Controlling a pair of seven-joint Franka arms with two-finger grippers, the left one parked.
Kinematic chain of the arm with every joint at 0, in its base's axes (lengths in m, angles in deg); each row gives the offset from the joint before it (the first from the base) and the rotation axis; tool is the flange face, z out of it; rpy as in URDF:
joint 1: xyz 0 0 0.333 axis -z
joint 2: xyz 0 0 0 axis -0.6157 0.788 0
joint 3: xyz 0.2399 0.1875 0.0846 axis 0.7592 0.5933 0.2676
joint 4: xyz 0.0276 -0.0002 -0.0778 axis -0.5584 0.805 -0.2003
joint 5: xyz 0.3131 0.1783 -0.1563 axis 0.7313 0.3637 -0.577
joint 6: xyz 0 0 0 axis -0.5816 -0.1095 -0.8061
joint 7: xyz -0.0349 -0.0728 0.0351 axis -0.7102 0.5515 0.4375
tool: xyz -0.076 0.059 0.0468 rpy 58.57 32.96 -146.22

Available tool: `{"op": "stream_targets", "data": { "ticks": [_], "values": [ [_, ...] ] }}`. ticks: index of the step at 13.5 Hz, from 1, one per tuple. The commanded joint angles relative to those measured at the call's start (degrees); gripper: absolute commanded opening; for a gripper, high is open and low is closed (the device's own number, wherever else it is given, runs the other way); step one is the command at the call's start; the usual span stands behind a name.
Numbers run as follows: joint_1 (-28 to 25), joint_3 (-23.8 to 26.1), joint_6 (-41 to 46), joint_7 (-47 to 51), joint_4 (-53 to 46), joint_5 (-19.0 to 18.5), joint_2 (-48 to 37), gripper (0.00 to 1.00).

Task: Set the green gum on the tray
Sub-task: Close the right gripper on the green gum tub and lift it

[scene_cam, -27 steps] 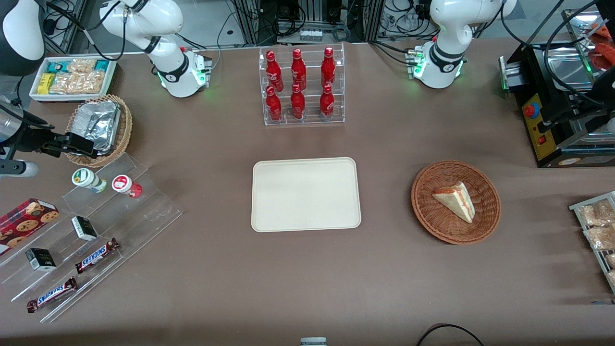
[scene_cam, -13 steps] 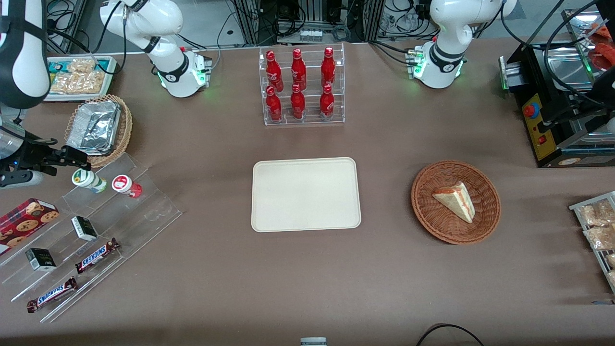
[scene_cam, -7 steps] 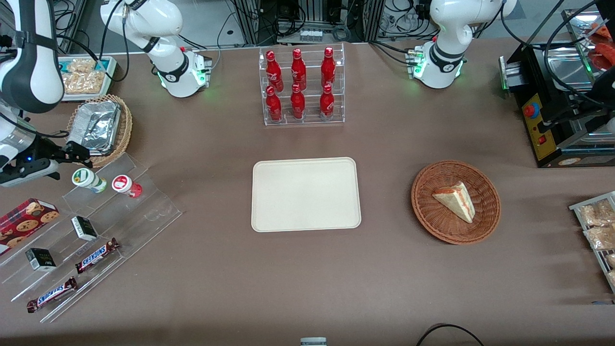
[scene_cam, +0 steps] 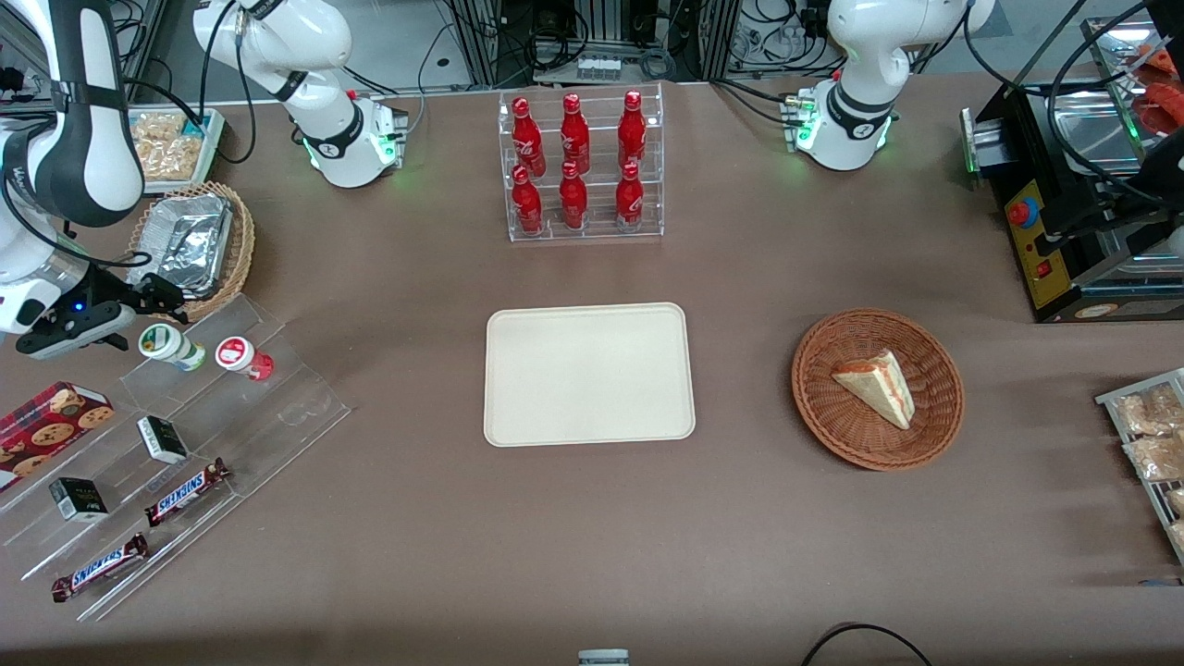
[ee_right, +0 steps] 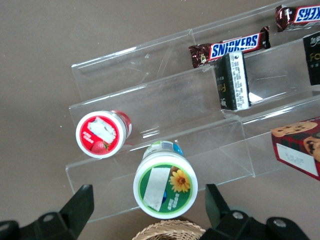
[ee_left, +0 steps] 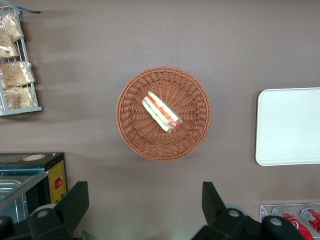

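Note:
The green gum (scene_cam: 169, 344) is a small white canister with a green lid and a yellow flower mark. It lies tilted on the top step of a clear acrylic stand (scene_cam: 277, 407). My right gripper (scene_cam: 146, 318) hovers just above it, open. In the right wrist view the green gum (ee_right: 165, 186) sits between the two black fingers (ee_right: 79, 202), which are spread wide and do not touch it; the gripper (ee_right: 148, 196) holds nothing. The cream tray (scene_cam: 589, 375) lies flat at the table's middle, far off toward the parked arm's end, and the tray (ee_left: 287, 125) carries nothing.
A red-lidded canister (scene_cam: 242, 356) lies beside the green one. Snickers bars (scene_cam: 188, 491) and small dark boxes (scene_cam: 163, 439) fill the stand's lower steps, and a cookie box is on the top step. A wicker basket with foil (scene_cam: 190, 245) is close by. Also present: a bottle rack (scene_cam: 581, 166) and a sandwich basket (scene_cam: 877, 388).
My right gripper has moved from over the foil basket to just above the green gum, with the arm swinging in over the table's end. The gum has not moved.

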Motion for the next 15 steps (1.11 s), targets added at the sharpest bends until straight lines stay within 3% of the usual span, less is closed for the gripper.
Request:
{"op": "stream_targets", "data": {
  "ticks": [1,10,11,12,13,15],
  "values": [
    [0.25,-0.83,-2.13,-1.27,1.06,-0.47,0.36,0.99],
    [0.34,-1.18,-4.77,-2.94,1.06,-0.29,2.91,0.97],
    [0.34,-1.18,-4.77,-2.94,0.97,-0.29,2.91,0.72],
    [0.25,-1.18,-4.77,-2.77,0.88,-0.29,3.0,0.3],
    [0.16,-1.18,-4.69,-2.33,0.8,-0.2,3.0,0.0],
    [-0.01,-1.18,-4.16,-1.97,0.36,0.15,3.0,0.0]
  ]
}}
